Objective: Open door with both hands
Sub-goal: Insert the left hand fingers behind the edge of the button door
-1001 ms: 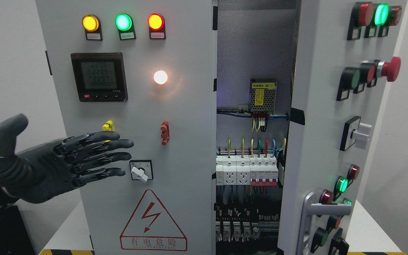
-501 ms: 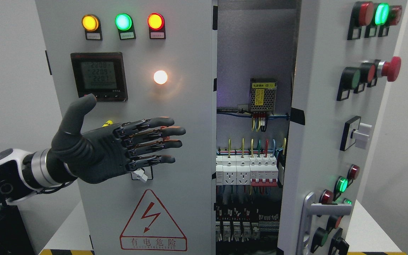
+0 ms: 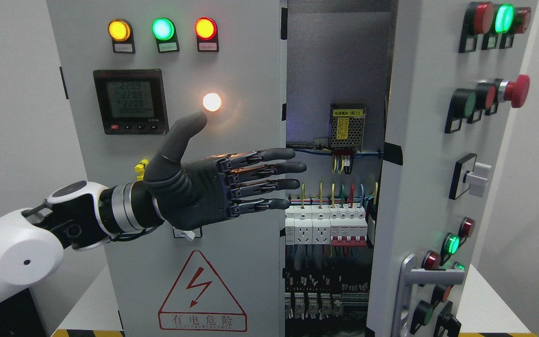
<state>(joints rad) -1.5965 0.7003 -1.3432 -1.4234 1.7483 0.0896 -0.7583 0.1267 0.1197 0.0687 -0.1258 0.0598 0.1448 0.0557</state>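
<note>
Item: electrical cabinet with two doors, head view.

Right door (image 3: 419, 154): is being shown swung partly open at 3 o'clock, its handle (image 3: 414, 281) lying at about 4 o'clock and untouched. This half of the task is judged largely done, though more swing may be needed.

Left door (image 3: 232, 243): is being shown closed or nearly so, filling the frame from 9 to 12 o'clock; whether its free edge is latched cannot be told from this angle. Opening it is judged to be the remaining work.

Left hand (image 3: 213, 182): is being held released, fingers (image 3: 269, 169) extended flat and together, thumb raised toward 12 o'clock, nothing grasped. The fingertips are being placed across the left door's free edge, just over the gap, near the frame's centre. Contact with the edge cannot be confirmed.

Right hand: is not being shown.

Interior (image 3: 335, 187): is being exposed between the doors; a power supply (image 3: 346, 126) is mounted above, wiring and breakers (image 3: 330, 224) below at 6 o'clock.

Surroundings on the left door: indicator lamps (image 3: 163, 29) at 11 o'clock, a digital meter (image 3: 131, 100), a lit white lamp (image 3: 212, 101), a yellow toggle (image 3: 142, 168), a rotary switch (image 3: 185, 232) partly covered by the hand, and a warning triangle (image 3: 202, 295) at 7 o'clock.

Obstruction: the protruding switches are being judged as snag points for the wrist; the open wiring lies close behind the fingertips.
</note>
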